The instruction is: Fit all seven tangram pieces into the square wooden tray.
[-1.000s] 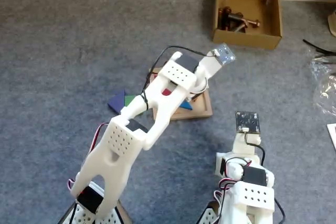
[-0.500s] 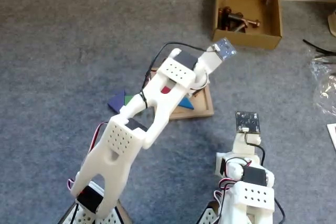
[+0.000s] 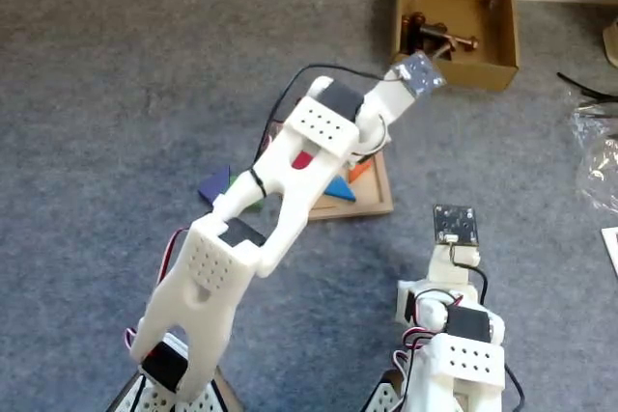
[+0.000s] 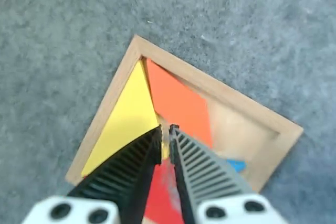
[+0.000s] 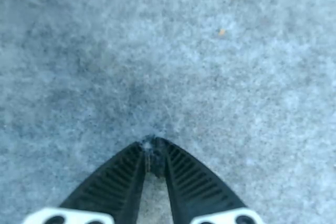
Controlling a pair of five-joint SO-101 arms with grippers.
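The square wooden tray [image 4: 122,83] lies on grey carpet. In it a yellow triangle [image 4: 124,124] lies against an orange parallelogram [image 4: 181,106], with a red piece [image 4: 161,200] and a sliver of a blue piece [image 4: 234,165] beside them. My left gripper [image 4: 165,129] hovers over the seam between yellow and orange, its fingers nearly touching and holding nothing. From above, the left arm covers most of the tray [image 3: 380,206]; a blue piece [image 3: 340,189] and the orange piece [image 3: 359,171] peek out. A dark blue triangle [image 3: 210,186] and a green piece [image 3: 238,182] lie outside the tray. My right gripper [image 5: 152,143] is shut above bare carpet.
A cardboard box [image 3: 454,63] with metal parts stands at the back right. Clear plastic wrap [image 3: 597,156] and black cables lie at the right edge. The right arm [image 3: 452,330] stands folded near the front.
The left arm has swung toward the back right over the tray, uncovering the orange piece at the tray's right side. The right arm has stayed still.
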